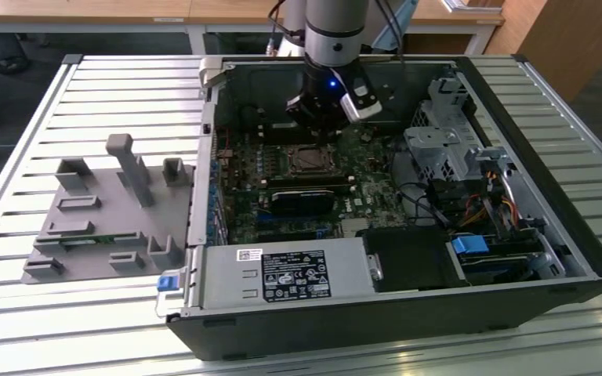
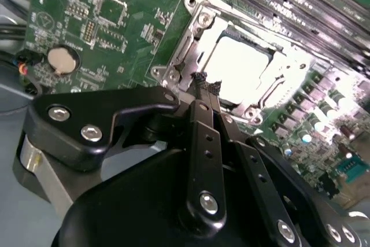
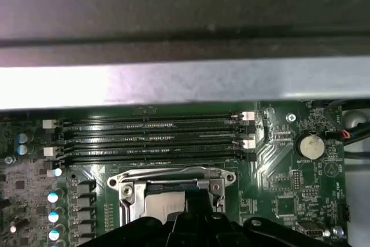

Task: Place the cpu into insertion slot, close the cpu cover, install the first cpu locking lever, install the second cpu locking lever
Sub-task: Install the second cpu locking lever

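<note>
The open black metal computer case (image 1: 552, 258) lies on a pale slatted metal table (image 1: 103, 94). Inside it sits the green circuit motherboard (image 1: 385, 207), with a long black rectangular card (image 1: 306, 196) at about six o'clock of the socket in the exterior view, a silvery labelled power supply box (image 1: 280, 274) near the case's front edge, and a silvery drive cage (image 1: 437, 153) at three o'clock. On the table at nine o'clock of the case stands a grey plastic fixture block (image 1: 103, 219) with upright posts.

The small square insertion slot (image 2: 191, 56) with its silvery metal rim holds the flat pale silvery cpu (image 2: 240, 65), which lies level inside it. The thin silvery cpu cover (image 2: 269, 93) frames the chip and looks lowered over it. In the first wrist view the cpu (image 3: 165, 203) shows below four black memory slots (image 3: 150, 140).

The black gripper (image 2: 207, 88) hangs directly above the socket's edge, its fingertips (image 2: 201, 79) pressed together and clenched, with nothing visible between them.
</note>
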`<act>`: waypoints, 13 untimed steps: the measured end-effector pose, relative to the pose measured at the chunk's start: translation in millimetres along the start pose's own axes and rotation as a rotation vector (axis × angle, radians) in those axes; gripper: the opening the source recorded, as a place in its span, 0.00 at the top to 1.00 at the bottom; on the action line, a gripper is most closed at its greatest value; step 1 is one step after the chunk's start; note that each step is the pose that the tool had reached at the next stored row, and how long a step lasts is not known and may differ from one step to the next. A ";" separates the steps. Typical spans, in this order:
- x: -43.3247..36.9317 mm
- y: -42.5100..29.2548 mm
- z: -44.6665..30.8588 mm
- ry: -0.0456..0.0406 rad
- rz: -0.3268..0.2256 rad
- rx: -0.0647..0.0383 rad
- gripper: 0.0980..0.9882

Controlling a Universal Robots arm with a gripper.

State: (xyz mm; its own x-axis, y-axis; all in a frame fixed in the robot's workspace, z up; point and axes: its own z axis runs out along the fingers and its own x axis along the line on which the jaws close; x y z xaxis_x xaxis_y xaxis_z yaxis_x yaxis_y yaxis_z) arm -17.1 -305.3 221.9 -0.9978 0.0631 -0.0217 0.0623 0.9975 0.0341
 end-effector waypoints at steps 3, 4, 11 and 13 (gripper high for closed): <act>-0.2 0.3 -9.2 -0.0001 0.000 0.000 0.99; -0.3 0.4 -12.5 0.0000 0.000 0.000 0.99; -0.7 -4.1 -19.1 0.0000 0.000 0.000 0.99; -1.1 -9.1 -19.2 0.0000 0.000 0.000 0.99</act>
State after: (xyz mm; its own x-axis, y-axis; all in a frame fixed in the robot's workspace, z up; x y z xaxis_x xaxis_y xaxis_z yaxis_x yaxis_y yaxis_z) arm -17.1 -315.0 240.8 -0.9978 0.0630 -0.0217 0.0622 0.9975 0.0343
